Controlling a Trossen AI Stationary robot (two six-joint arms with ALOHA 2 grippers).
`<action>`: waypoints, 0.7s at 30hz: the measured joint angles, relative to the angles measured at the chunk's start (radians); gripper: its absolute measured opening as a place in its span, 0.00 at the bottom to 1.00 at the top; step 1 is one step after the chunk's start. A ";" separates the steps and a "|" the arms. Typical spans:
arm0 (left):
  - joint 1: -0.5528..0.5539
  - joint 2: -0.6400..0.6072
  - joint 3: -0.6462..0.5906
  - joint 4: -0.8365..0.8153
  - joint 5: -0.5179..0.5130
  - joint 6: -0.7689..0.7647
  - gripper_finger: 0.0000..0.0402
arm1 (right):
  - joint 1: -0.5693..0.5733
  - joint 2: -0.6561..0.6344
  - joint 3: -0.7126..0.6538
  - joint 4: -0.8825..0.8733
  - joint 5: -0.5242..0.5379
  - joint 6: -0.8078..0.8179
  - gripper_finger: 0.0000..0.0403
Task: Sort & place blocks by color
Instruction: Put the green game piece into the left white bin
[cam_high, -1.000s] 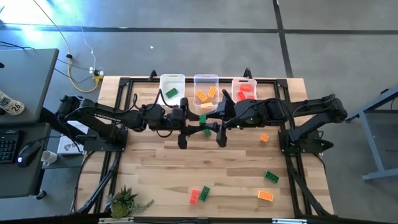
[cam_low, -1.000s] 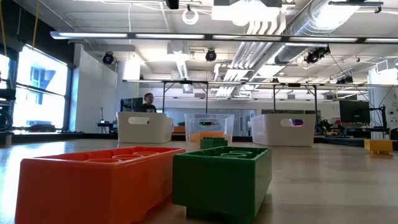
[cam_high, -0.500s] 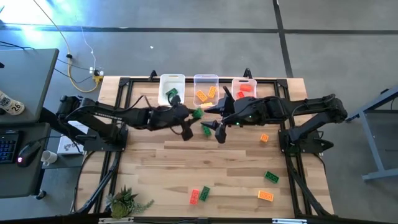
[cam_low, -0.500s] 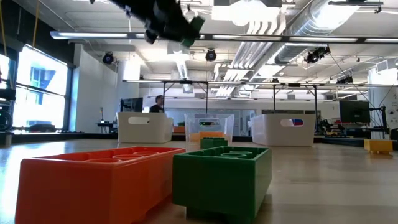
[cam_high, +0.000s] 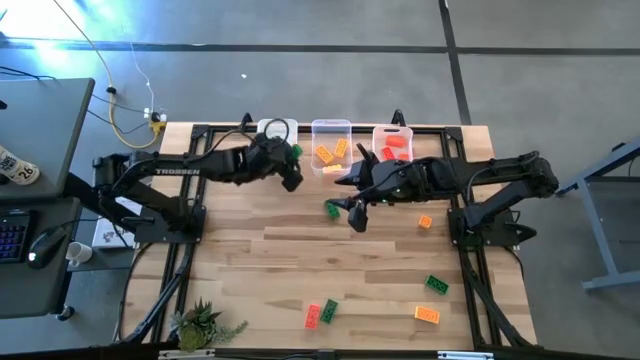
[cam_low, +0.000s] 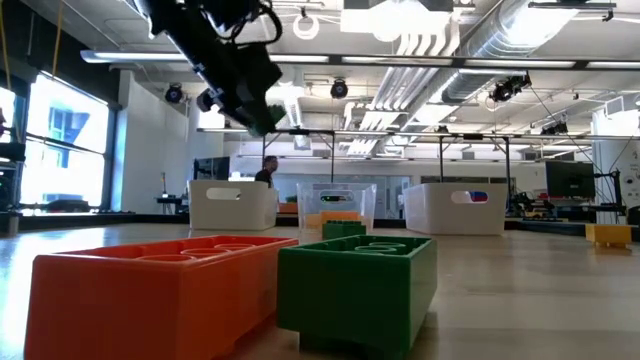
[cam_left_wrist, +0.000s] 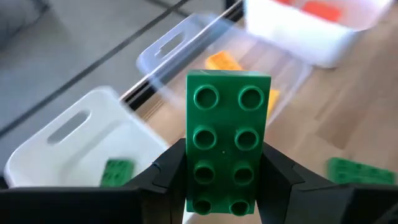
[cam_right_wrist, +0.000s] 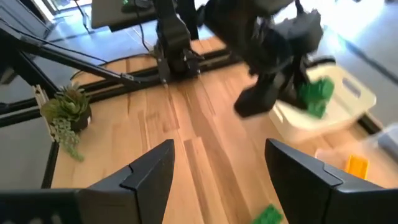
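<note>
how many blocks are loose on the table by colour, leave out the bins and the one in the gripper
green blocks: 3
orange blocks: 2
red block: 1
total: 6
not counted: held green block in the left gripper

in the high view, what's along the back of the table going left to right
left gripper holding a green block over the left bin → middle bin with orange blocks → right bin with red blocks

Lettering — white "TROSSEN" is showing along the left arm (cam_high: 185, 170) in the high view; no other text is reading clearly anywhere else.
</note>
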 joint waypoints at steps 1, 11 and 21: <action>0.020 0.000 0.000 -0.016 0.010 -0.014 0.29 | 0.000 0.000 0.000 -0.014 0.000 0.019 0.59; 0.178 0.000 0.000 -0.047 0.144 -0.036 0.29 | 0.000 0.000 0.000 -0.237 0.000 0.223 0.59; 0.244 0.046 0.000 -0.070 0.162 -0.070 0.29 | 0.037 0.000 0.000 -0.446 0.000 0.396 0.59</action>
